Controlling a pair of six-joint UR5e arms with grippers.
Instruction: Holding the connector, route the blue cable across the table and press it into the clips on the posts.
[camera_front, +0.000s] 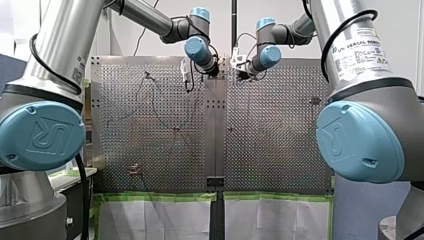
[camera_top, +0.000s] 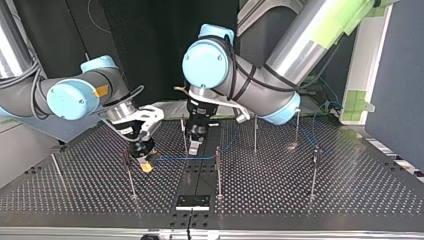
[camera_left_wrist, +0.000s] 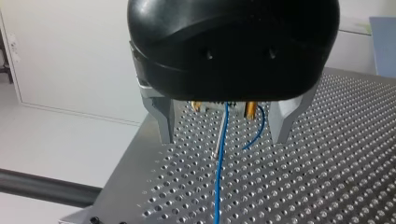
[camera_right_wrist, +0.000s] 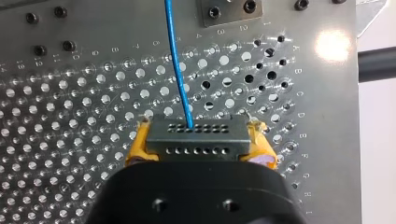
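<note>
While my right claw (camera_top: 145, 164) clamps the connector (camera_right_wrist: 194, 139) between its yellow pads (camera_right_wrist: 137, 149), the cable (camera_left_wrist: 220, 177) leaves the connector's face and runs straight ahead of that claw, low over the table (camera_top: 350, 195). In the top view the connector sits a little to the view's left of the table's middle seam, roughly midway between the far and near edges. From there the cable stretches toward the view's right, about parallel to the near edge.

My left claw (camera_left_wrist: 223, 135) stands wide and holds nothing. Its metal fingers (camera_left_wrist: 162, 123) straddle the cable, which passes through the gap lengthwise and touches neither, so closing them would meet it squarely across its axis.

A post (camera_top: 184, 135) rises just beside this claw, on the side toward my right claw. I cannot make out its clip from here.

As I read it, the coming move hangs on that pairing. The cable lies beside the post rather than in it, and my left claw is the nearer one to pinch the cable and carry it sideways into the clip. My right claw would keep the connector end taut along the same line.
</note>
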